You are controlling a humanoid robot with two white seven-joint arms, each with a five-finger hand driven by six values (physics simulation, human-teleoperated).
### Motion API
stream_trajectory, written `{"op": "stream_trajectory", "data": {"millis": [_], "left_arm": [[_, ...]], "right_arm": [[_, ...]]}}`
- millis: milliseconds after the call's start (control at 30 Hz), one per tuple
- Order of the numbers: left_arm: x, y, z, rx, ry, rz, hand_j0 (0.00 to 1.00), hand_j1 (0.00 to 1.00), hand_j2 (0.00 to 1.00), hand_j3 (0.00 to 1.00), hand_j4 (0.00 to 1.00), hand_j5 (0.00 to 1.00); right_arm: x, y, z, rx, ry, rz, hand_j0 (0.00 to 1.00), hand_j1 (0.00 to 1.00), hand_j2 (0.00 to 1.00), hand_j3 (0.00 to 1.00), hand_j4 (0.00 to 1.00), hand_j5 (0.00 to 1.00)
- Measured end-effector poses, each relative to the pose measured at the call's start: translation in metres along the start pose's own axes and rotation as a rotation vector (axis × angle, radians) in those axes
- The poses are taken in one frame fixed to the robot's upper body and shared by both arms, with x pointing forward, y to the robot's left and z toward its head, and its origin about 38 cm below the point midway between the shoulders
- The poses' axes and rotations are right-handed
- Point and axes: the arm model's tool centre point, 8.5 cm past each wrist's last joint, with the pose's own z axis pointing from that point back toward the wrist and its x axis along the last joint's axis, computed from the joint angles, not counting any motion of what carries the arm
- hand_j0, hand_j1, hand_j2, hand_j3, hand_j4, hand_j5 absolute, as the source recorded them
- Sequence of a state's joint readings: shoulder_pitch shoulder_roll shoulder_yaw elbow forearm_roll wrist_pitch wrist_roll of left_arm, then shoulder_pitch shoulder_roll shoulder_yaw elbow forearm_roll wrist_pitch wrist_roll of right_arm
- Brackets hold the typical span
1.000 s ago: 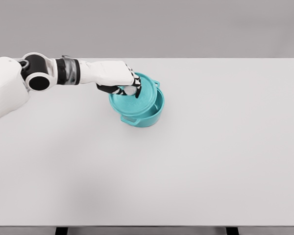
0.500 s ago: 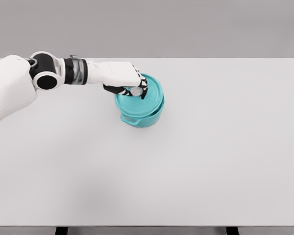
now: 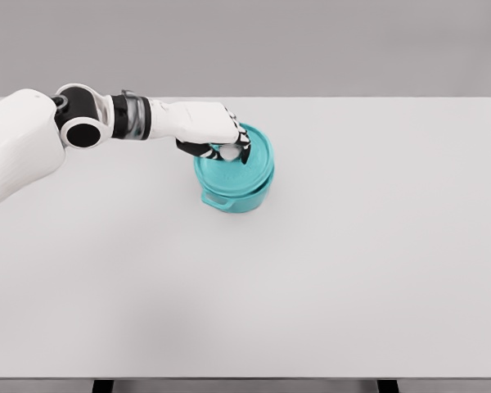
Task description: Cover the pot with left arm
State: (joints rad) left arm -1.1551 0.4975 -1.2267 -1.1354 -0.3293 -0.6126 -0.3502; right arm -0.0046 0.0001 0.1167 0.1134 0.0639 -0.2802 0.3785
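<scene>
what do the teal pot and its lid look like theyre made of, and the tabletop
The round teal pot and its matching teal lid look like enamelled metal or moulded plastic: uniform colour, smooth matte surface, no sharp highlights; a render cannot settle which. The pale grey tabletop looks like a flat matte laminate, with no grain or reflections. The left hand grips the lid's small pale knob.

Teal pot (image 3: 239, 190) smooth, matt; white table (image 3: 352, 246) matt, smooth

The lid's knob (image 3: 228, 152) sits mostly hidden under the left hand's (image 3: 213, 131) curled fingers (image 3: 244, 147); the pot's far handle is hidden under the lid.
</scene>
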Motion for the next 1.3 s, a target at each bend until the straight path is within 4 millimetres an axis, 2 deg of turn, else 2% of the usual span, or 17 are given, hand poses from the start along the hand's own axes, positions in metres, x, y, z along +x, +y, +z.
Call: {"op": "stream_trajectory", "data": {"millis": [233,500,600,700,800,1133,1300], "left_arm": [[-0.001,0.001,-0.003,0.0,0.001,0.001,0.65,0.65,0.65,0.65,0.65,0.65],[-0.005,0.0,-0.005,-0.05,0.012,0.016,0.71,0.71,0.71,0.71,0.71,0.71],[-0.005,-0.001,-0.009,-0.064,0.01,0.032,0.81,0.81,0.81,0.81,0.81,0.81],[-0.005,-0.003,-0.01,-0.078,0.009,0.032,0.86,0.86,0.86,0.86,0.86,0.86],[-0.006,-0.002,-0.01,-0.078,0.013,0.037,1.0,1.0,1.0,1.0,1.0,1.0],[-0.009,-0.009,-0.008,-0.161,0.022,0.023,1.0,1.0,1.0,1.0,1.0,1.0],[-0.01,-0.003,-0.006,-0.178,0.024,0.0,1.0,1.0,1.0,1.0,1.0,1.0]], "right_arm": [[0.0,0.0,0.0,0.0,0.0,0.0,1.0,1.0,1.0,1.0,1.0,1.0],[0.0,0.0,0.0,0.0,0.0,0.0,1.0,1.0,1.0,1.0,1.0,1.0],[0.0,0.0,0.0,0.0,0.0,0.0,1.0,1.0,1.0,1.0,1.0,1.0],[0.0,0.0,0.0,0.0,0.0,0.0,1.0,1.0,1.0,1.0,1.0,1.0],[0.0,0.0,0.0,0.0,0.0,0.0,1.0,1.0,1.0,1.0,1.0,1.0],[-0.001,0.0,0.0,0.0,0.001,0.0,1.0,1.0,1.0,1.0,1.0,1.0],[0.0,0.0,0.0,0.0,-0.001,0.0,1.0,1.0,1.0,1.0,1.0,1.0]]}}
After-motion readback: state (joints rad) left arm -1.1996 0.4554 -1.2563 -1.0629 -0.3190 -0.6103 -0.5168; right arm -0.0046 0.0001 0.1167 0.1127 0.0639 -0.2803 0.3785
